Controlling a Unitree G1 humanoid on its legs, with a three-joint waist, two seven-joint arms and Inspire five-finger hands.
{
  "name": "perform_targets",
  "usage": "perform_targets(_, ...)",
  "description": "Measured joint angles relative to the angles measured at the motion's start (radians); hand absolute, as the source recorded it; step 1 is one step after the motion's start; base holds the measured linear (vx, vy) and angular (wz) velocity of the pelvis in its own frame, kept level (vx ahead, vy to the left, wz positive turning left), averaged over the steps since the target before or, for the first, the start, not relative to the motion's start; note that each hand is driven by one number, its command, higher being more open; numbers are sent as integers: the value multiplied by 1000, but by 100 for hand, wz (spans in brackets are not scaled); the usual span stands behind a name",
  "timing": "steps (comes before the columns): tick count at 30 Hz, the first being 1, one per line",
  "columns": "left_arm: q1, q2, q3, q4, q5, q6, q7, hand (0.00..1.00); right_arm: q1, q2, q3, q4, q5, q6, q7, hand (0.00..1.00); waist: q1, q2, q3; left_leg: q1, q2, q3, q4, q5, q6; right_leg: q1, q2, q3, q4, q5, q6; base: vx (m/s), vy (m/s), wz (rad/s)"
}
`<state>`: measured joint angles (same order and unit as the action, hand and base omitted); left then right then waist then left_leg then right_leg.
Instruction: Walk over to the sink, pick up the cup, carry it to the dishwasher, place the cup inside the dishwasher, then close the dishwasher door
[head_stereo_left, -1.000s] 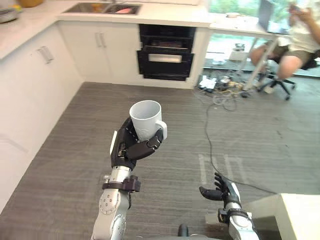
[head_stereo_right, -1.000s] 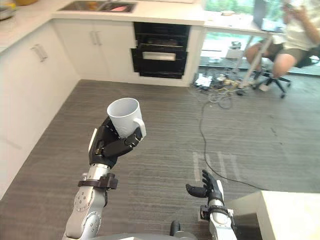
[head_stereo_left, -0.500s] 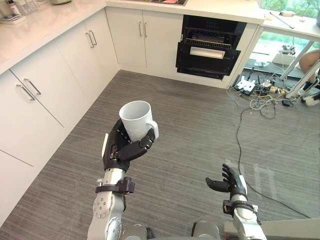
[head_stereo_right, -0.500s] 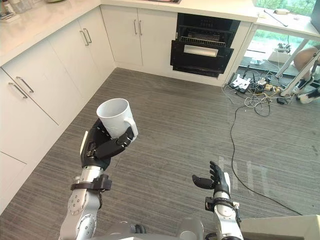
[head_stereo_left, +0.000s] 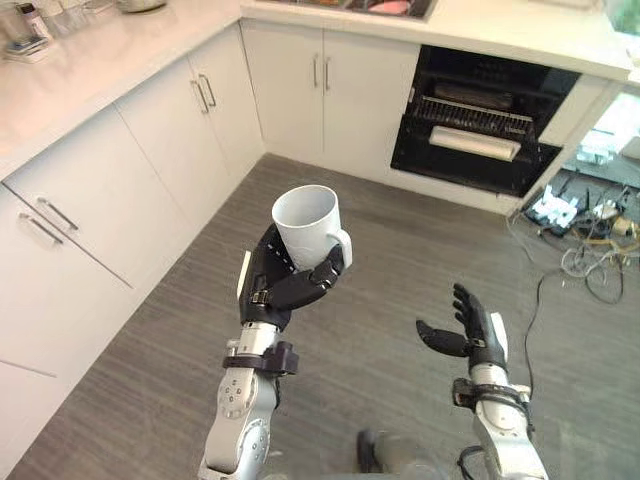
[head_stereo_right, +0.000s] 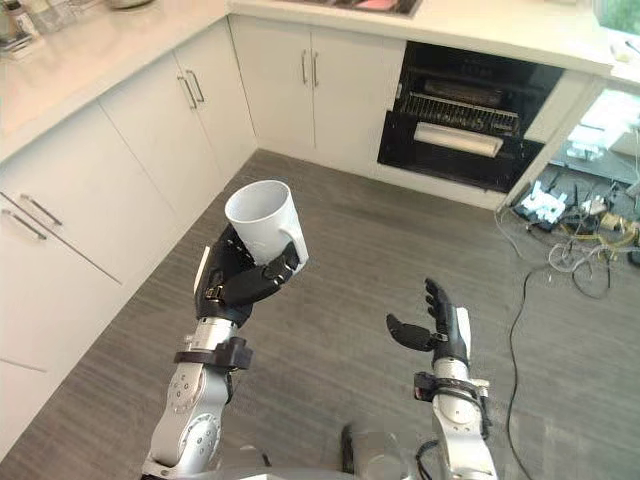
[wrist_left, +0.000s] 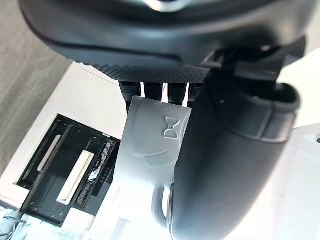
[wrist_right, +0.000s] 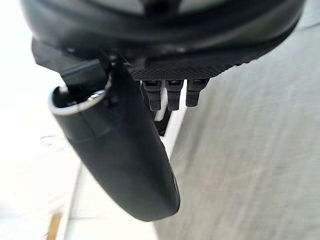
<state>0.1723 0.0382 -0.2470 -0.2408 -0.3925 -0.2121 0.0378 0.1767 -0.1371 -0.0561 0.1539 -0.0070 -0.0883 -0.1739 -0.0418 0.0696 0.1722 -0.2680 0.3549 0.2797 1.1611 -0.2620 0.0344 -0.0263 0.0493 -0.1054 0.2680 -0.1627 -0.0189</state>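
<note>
The left hand (head_stereo_left: 285, 285) is holding a white mug (head_stereo_left: 308, 222) upright just left of the frame's centre, raised well above the grey wood-grain floor (head_stereo_left: 400, 250). Its fingers are curling round the lower half of the mug's body and its thumb is crossing the front, so the hand is clamped firmly on the mug. The mug's open mouth is facing up and its handle is pointing toward the right side of the picture. In the left wrist view the mug's pale wall (wrist_left: 150, 150) is sitting between the row of fingers and the broad dark thumb (wrist_left: 225, 160).

The right hand (head_stereo_left: 470, 330) is hanging in the lower right of the frame, well apart from the mug and carrying nothing. Its fingers are standing nearly straight and spread, with the thumb sticking out toward the left, so the hand is loosely splayed.

The dishwasher (head_stereo_left: 490, 135) is standing at the upper right under the countertop (head_stereo_left: 100, 60), its black cavity gaping and showing a wire rack (head_stereo_left: 470, 115). White cabinets (head_stereo_left: 330, 90) are running along the top and down the left side. The sink (head_stereo_left: 390, 6) is sitting at the top edge, left of the dishwasher. Tangled cables (head_stereo_left: 575, 215) are lying on the floor at the right edge.
</note>
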Motion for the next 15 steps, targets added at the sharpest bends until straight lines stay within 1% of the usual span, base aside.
perform_targets(1,0,0,5,0,0,0,0,30,-10,0,5,0,0,-8,1,90,5,-14,6,-43,-23,18,-54,-29,-8,48,-19,10,-35,0,13,596,82,-11)
perform_targets(2,-1,-2,9,0,0,0,1,30,-22,-1,4,0,0,-12,2,90,15,-19,5,-90,-51,34,-134,-50,-14,83,-43,18,-59,-9,23,572,165,-13)
perform_targets(3,-1,-6,9,0,0,0,1,30,-34,-8,-3,2,2,-16,1,90,22,-27,10,-135,-89,35,-249,-55,-18,116,-69,22,-83,-15,27,686,262,-12)
perform_targets(4,-3,-7,10,-1,1,0,1,30,-57,-14,-16,19,3,-16,0,90,30,-32,12,-172,-154,17,-443,-25,-43,167,-111,28,-113,-28,41,687,340,-15)
perform_targets(5,-1,-8,11,-7,1,0,3,30,-76,-23,-27,35,4,-16,-3,90,34,-29,11,-188,-213,-26,-678,65,-72,215,-147,36,-138,-47,63,593,337,-21)
perform_targets(6,1,-9,11,-16,2,0,7,30,-82,-31,-29,43,4,-17,-5,90,41,-22,7,-184,-231,-54,-798,153,-73,236,-153,47,-150,-61,75,614,381,-42)
perform_targets(7,2,-7,11,-37,4,0,14,30,-94,-37,-25,77,4,-20,-8,90,55,-22,2,-162,-252,-63,-794,311,-26,283,-177,85,-171,-81,88,503,328,-38)
perform_targets(8,-2,-4,20,-46,7,0,20,30,-102,-33,-20,96,4,-20,-8,90,53,-38,4,-169,-266,-55,-751,273,24,293,-196,98,-170,-81,86,727,504,-22)
perform_targets(9,-12,-8,42,-71,22,0,35,30,-102,-29,-16,101,4,-19,-4,90,47,-61,3,-201,-281,-46,-632,178,48,283,-225,133,-112,-73,93,591,418,0)
perform_targets(10,-12,-7,46,-77,23,-1,39,30,-99,-26,-17,101,4,-19,-4,90,50,-66,2,-203,-281,-37,-589,137,57,276,-232,153,-71,-73,94,700,463,-5)
perform_targets(11,-10,2,47,-78,24,-1,46,30,-89,-20,-19,101,4,-19,-4,90,53,-71,-1,-192,-285,-27,-546,78,63,253,-241,180,19,-71,103,474,280,-20)
perform_targets(12,-9,16,47,-78,25,-1,51,30,-88,-11,-20,103,3,-19,-4,90,52,-79,0,-163,-296,-17,-534,33,62,204,-251,202,161,-52,176,581,320,-17)
perform_targets(13,-7,48,44,-75,32,2,51,30,-88,10,-19,106,3,-19,-4,90,41,-93,1,-106,-319,-13,-554,2,65,110,-249,229,397,-19,298,572,256,-5)
perform_targets(14,1,69,42,-74,39,11,51,30,-87,27,-17,112,3,-19,-3,90,25,-102,-3,-26,-342,-10,-609,-11,68,24,-242,216,591,-27,288,573,215,0)
perform_targets(15,4,70,40,-74,42,11,51,30,-87,31,-16,112,3,-19,-3,90,22,-103,-2,22,-349,-5,-645,-14,69,-21,-240,192,656,-41,264,592,172,-18)
